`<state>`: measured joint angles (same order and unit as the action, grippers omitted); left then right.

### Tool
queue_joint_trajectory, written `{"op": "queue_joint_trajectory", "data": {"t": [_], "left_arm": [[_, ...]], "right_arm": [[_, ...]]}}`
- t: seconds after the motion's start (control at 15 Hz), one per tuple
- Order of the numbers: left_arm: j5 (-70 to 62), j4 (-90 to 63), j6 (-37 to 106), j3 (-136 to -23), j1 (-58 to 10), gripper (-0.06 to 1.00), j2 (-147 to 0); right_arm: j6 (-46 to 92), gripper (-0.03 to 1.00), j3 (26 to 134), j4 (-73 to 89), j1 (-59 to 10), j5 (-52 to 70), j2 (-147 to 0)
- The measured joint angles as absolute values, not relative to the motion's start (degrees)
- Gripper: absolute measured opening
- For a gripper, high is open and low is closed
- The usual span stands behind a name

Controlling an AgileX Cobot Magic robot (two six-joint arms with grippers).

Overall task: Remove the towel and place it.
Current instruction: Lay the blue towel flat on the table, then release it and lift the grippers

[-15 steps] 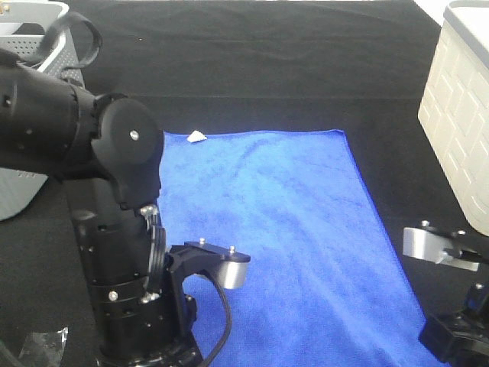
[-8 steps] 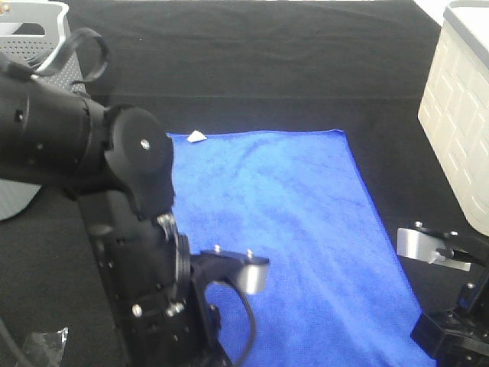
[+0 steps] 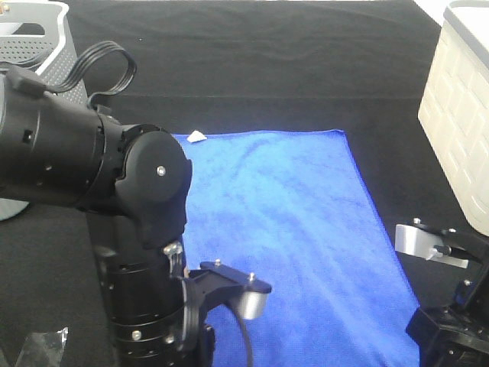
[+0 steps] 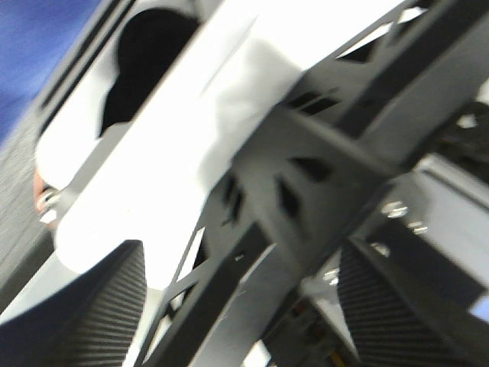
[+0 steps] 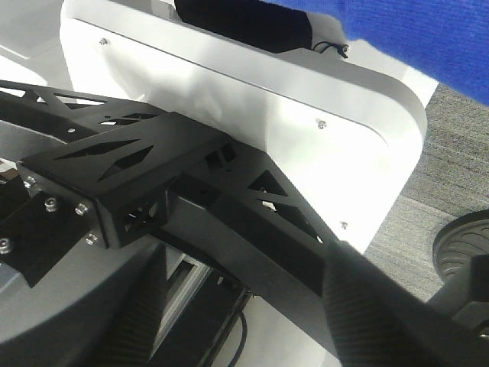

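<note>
Your left hand (image 4: 241, 264) stands released, its carbon-weave fingers (image 4: 95, 306) spread wide with nothing between them. It hangs just off the towel's near left corner, below the high camera's frame, so its wrist view catches mostly the rig's frame and only a sliver of blue. Well beyond the towel's far left corner sits the grey basket (image 3: 34, 46), apart from the cloth. The towel (image 3: 290, 222) lies spread flat and fairly smooth on the black worktop (image 3: 267, 61). Its white tag (image 3: 197, 137) is at the far left corner, and its near edge appears to overhang the worktop's front. Your right hand (image 5: 244, 279) is off the towel's near right corner, likewise let go and empty, with blue cloth just above it in its wrist view. The cream bin (image 3: 458, 115) stands to the right of the towel, not touching it. A hand at each near corner suits a wide, limp cloth, since it keeps the sheet taut and square. With both hands empty, you look done placing. Draw back straight, or a finger may snag the overhanging hem.
</note>
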<state>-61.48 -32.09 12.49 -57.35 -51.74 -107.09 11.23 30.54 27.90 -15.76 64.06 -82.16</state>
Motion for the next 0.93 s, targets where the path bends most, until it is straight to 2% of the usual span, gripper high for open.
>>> {"op": "queue_joint_trajectory", "data": {"t": [0.2,0.47,0.67,0.93], "left_arm": [[-64.5,-29.1,12.1,-57.4,-51.7,0.69,-107.1],[-65.9,-21.2,10.4,-63.9,-50.9,0.69,-107.1],[-65.7,-16.5,5.9,-73.0,-42.0,0.69,-107.1],[-65.7,-15.7,5.4,-84.1,-25.7,0.69,-107.4]], "right_arm": [[11.5,0.62,35.2,25.5,-15.8,64.3,-82.3],[12.6,0.64,49.5,17.2,-15.8,65.6,-82.4],[12.3,0.82,60.4,10.9,-15.7,64.1,-82.8],[11.7,0.86,78.5,6.4,-15.5,65.7,-92.2]]}}
